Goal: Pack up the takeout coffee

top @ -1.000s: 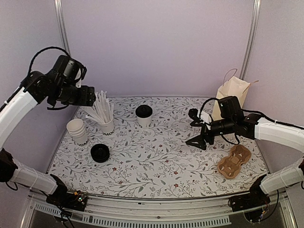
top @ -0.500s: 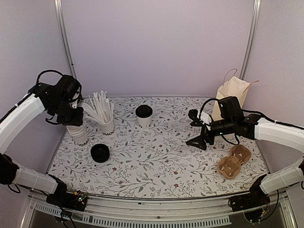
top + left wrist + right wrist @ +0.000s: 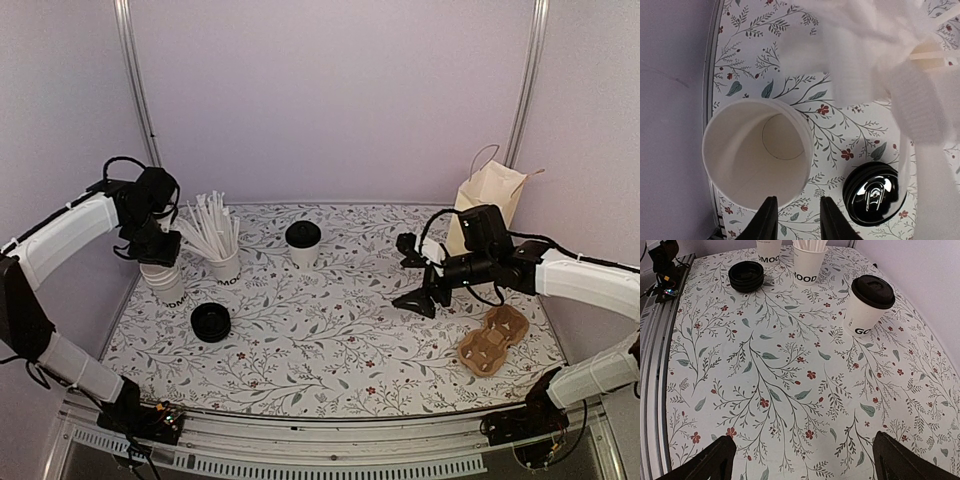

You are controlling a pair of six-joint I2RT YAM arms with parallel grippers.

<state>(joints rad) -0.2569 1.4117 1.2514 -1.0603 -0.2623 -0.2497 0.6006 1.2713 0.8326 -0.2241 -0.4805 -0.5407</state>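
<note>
The takeout coffee, a small white cup with dark lettering and a black lid, stands upright at the back middle of the table. The right wrist view shows the takeout coffee well ahead of my right gripper, whose fingers are spread wide over bare cloth. In the top view my right gripper hovers open to the right of the cup. My left gripper hangs over the stacked lidless cups at the far left. Its fingers are narrowed but apart, still above the rim of the top cup.
A cup of white sticks stands right beside the stacked cups. A stack of black lids lies in front of them. A paper bag stands at the back right, and a cardboard cup carrier lies at the front right.
My left arm has come down and slightly left from higher up to just over the stacked cups, and its fingers have narrowed. The right arm has stayed put.
</note>
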